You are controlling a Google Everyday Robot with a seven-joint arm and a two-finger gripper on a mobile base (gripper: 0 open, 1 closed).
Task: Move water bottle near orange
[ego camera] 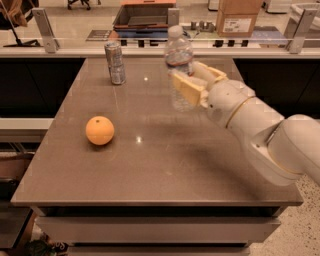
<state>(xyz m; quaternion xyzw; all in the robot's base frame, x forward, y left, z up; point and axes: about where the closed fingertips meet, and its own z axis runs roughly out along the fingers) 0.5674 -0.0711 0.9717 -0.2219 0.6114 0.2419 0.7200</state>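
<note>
The water bottle (179, 57) is clear with a white cap, held upright above the middle of the brown table (150, 165). My gripper (190, 80) is shut on the bottle's lower half, coming in from the right on a white arm. The orange (100, 130) rests on the table's left side, well to the left of and nearer than the bottle.
A silver can (115, 62) stands at the table's back left. Behind the table runs a glass-railed ledge with a cardboard box (238, 17) and a dark tray (142, 15). The white arm (270, 135) spans the table's right side.
</note>
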